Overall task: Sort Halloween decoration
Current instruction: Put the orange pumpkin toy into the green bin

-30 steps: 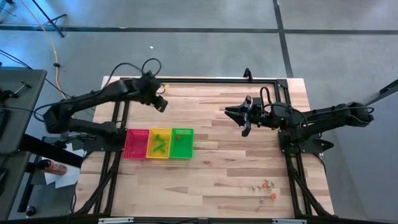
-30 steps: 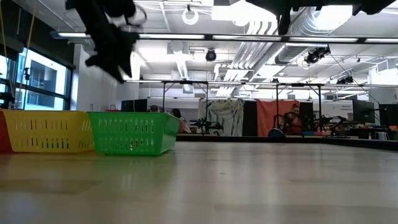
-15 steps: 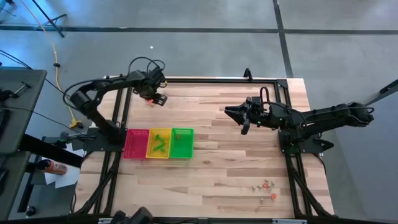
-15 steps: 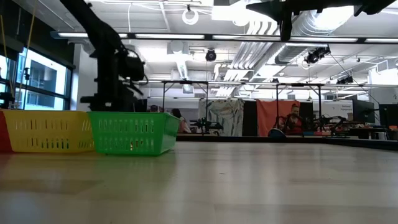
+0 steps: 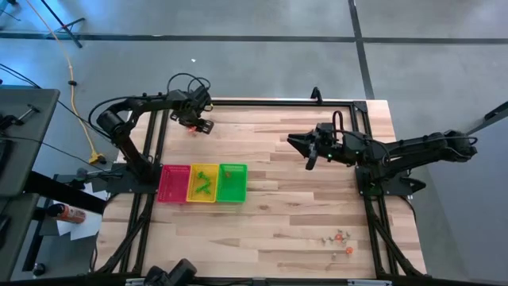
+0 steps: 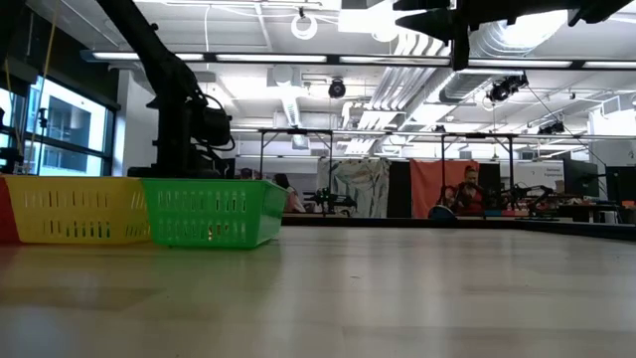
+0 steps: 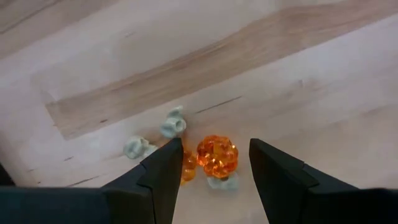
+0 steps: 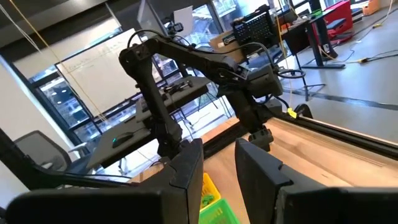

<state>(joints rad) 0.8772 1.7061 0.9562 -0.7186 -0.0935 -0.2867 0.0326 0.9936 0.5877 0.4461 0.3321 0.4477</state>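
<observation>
The left gripper [image 7: 211, 163] hangs low over the far-left corner of the pale wooden table [image 5: 270, 214], fingers spread and holding nothing, so that a faceted translucent orange bead [image 7: 217, 155] lies between them; pale grey trinkets [image 7: 173, 123] lie just beside it. This placement suits a pick-up, judged to be the step in hand. The red, yellow and green slotted plastic trays [image 5: 175, 184] stand in a row near the left edge, green pieces already in the yellow one. A second scatter of small orange and pale trinkets [image 5: 340, 238] lies well apart, near the right front corner. The right gripper [image 5: 310, 151] waits mid-table, raised, fingers part-open and empty.
</observation>
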